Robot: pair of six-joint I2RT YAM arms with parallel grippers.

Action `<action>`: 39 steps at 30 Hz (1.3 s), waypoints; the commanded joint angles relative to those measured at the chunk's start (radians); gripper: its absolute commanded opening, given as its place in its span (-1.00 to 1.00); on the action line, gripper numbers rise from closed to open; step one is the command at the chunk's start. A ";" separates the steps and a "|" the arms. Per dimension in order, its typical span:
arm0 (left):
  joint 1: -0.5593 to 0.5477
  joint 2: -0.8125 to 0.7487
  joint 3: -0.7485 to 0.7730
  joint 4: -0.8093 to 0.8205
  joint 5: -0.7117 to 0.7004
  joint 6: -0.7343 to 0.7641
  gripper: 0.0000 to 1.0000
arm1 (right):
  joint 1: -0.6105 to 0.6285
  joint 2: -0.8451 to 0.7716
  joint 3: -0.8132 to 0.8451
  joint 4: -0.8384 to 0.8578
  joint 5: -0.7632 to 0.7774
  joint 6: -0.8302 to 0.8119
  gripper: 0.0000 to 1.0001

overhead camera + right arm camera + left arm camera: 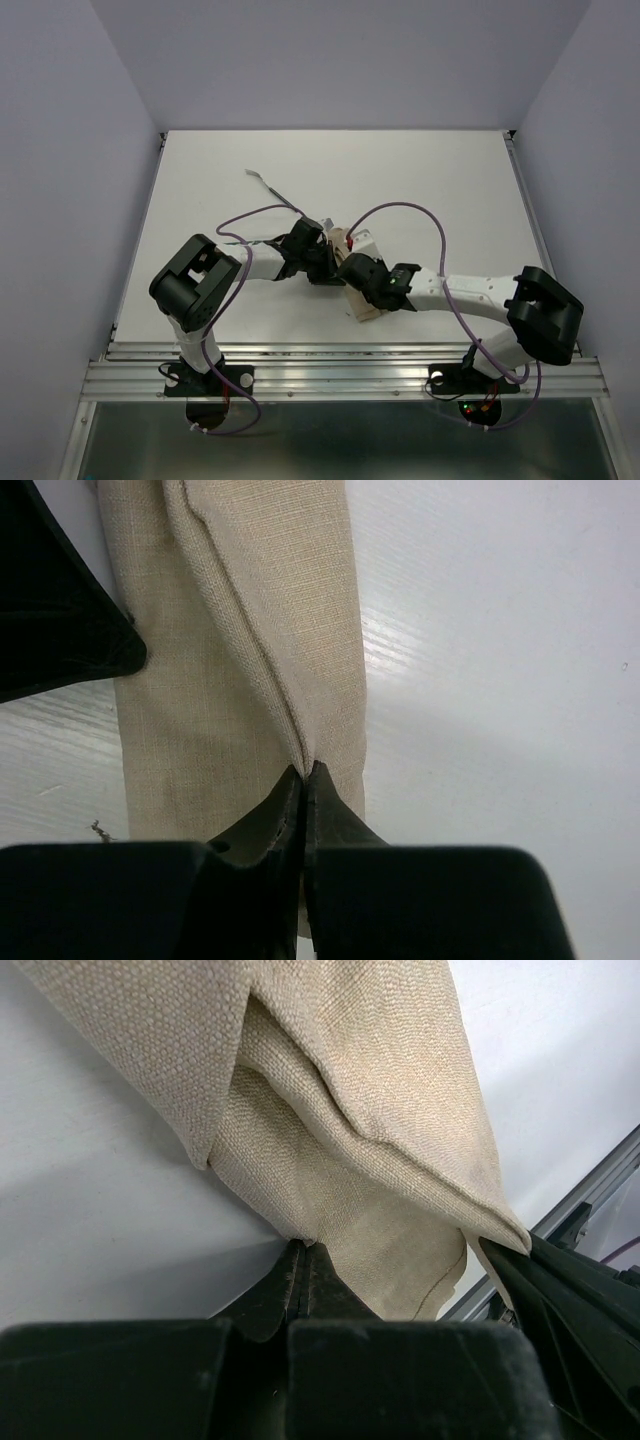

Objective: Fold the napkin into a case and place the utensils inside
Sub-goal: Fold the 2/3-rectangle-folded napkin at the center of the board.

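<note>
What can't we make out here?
- Top view: napkin mostly under the left arm and right arm; fold shape unreadable.
- Top view: utensil too small to identify; others unconfirmed.
- Left wrist view: napkin cut off by the top edge.
- Right wrist view: napkin's near end hidden behind the shut jaws; inside of fold unseen.

Much of napkin hidden; utensils too small to discern.

No legible text, label, brand, number or sign anywhere in the three views
</note>
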 commanded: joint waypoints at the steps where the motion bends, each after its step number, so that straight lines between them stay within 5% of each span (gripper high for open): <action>1: -0.010 0.009 0.025 -0.013 0.000 0.023 -1.00 | 0.011 -0.051 0.050 0.029 -0.023 0.011 -0.99; 39: -0.012 -0.008 0.005 0.002 -0.002 0.015 -1.00 | 0.048 0.081 0.191 -0.014 -0.143 0.106 -0.99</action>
